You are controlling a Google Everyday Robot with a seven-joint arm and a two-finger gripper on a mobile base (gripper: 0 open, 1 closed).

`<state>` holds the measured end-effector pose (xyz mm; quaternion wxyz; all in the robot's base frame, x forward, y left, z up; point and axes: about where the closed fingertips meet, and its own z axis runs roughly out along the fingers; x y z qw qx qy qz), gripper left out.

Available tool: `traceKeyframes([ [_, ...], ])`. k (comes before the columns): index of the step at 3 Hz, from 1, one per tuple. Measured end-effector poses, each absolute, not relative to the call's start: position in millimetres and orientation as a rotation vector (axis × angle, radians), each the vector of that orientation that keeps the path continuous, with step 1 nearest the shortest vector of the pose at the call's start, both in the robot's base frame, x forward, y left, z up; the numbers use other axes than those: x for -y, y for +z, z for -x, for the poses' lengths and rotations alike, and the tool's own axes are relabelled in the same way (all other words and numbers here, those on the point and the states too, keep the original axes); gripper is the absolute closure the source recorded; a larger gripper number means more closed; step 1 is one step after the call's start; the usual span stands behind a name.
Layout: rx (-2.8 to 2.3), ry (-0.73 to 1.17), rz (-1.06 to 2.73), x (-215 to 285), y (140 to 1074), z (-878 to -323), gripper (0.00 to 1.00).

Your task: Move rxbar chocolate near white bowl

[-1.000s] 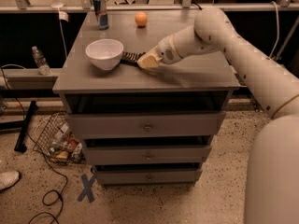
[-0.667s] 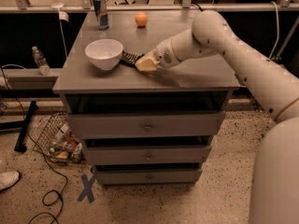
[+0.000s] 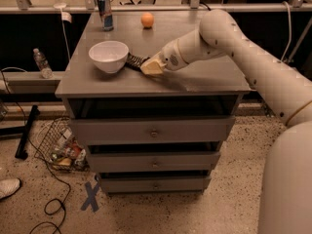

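Tabletop (image 3: 204, 77): gripper (image 3: 149, 67) beside dark, perhaps-ribbed rxbar (image 3: 133, 61).

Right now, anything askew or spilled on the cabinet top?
Nothing stands out. The white bowl and can stand upright, orange sits at the back, nothing spilled. The gripper is low on the cabinet top, beside the bowl.

Grey bench (image 3: 204, 77): flat top, three drawers (image 3: 153, 130) below, each with a small round knob. Pincer (image 3: 152, 66) low over the bench top, left of centre. Floor (image 3: 234, 199) speckled beige, blue tape X (image 3: 91, 197) in front of the bench. Wire basket (image 3: 56, 143) of clutter at left, black cable (image 3: 51, 206) near it. Water bottle (image 3: 42, 63) upright on the side ledge (image 3: 24, 79). Metal rail (image 3: 243, 7) behind, dark below it.
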<state>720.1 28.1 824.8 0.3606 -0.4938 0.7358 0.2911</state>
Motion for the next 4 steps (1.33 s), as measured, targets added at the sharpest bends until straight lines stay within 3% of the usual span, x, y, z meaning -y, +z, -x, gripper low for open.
traceKeyframes([
  [2,-1.896,0.755,1.277,-30.8,823.1,-719.7,0.13],
  [3,-1.896,0.755,1.277,-31.0,823.4,-719.7,0.00],
  [4,-1.896,0.755,1.277,-31.1,823.5,-719.5,0.00],
])
